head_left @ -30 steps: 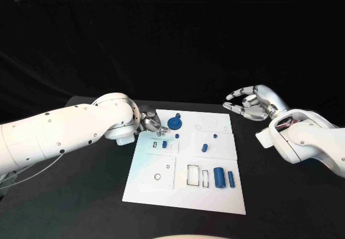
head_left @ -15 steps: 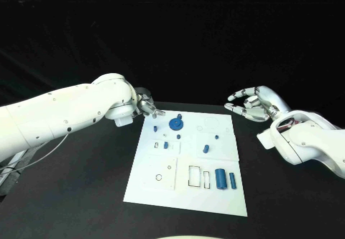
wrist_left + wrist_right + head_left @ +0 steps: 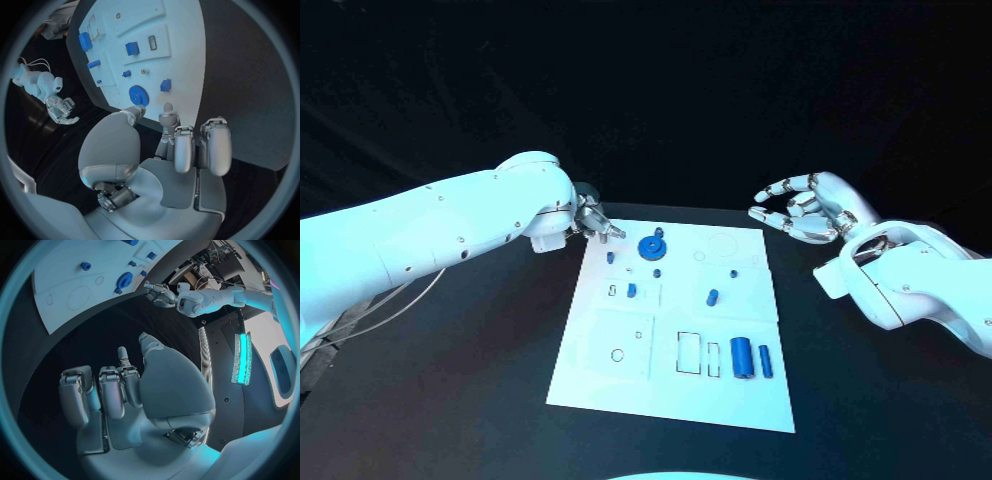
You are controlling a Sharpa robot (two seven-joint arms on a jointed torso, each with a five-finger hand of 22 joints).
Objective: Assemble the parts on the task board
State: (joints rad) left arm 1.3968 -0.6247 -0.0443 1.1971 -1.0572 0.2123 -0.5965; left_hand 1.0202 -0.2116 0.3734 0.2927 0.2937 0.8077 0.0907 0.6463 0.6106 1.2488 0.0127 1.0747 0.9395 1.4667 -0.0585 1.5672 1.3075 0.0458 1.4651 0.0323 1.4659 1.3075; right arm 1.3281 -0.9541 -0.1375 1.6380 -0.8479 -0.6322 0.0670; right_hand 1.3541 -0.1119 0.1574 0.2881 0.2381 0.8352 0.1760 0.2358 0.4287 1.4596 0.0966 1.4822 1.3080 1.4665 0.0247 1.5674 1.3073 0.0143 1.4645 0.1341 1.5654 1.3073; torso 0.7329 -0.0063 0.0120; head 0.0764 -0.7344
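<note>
On the near end of the task board (image 3: pixel 589 385) two blue cylinders (image 3: pixel 750 358) lie loose, right of the outlined slots. Farther up, a blue gear (image 3: pixel 652 246) sits near the board's far edge. Just beyond its far left corner the left hand (image 3: pixel 593 221) hovers, fingers apart, holding nothing; the right hand (image 3: pixel 800 210), off the far right corner, is curled loosely and empty. Best to lower one hand squarely over a single part before closing.

Both robot hands (image 3: pixel 593 220) (image 3: pixel 798 210) raised, empty, fingers apart

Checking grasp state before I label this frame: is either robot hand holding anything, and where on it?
Nothing held. The left robot hand hovers at the task board's far left corner with its fingers empty; the right robot hand is curled, empty, off the board.
</note>
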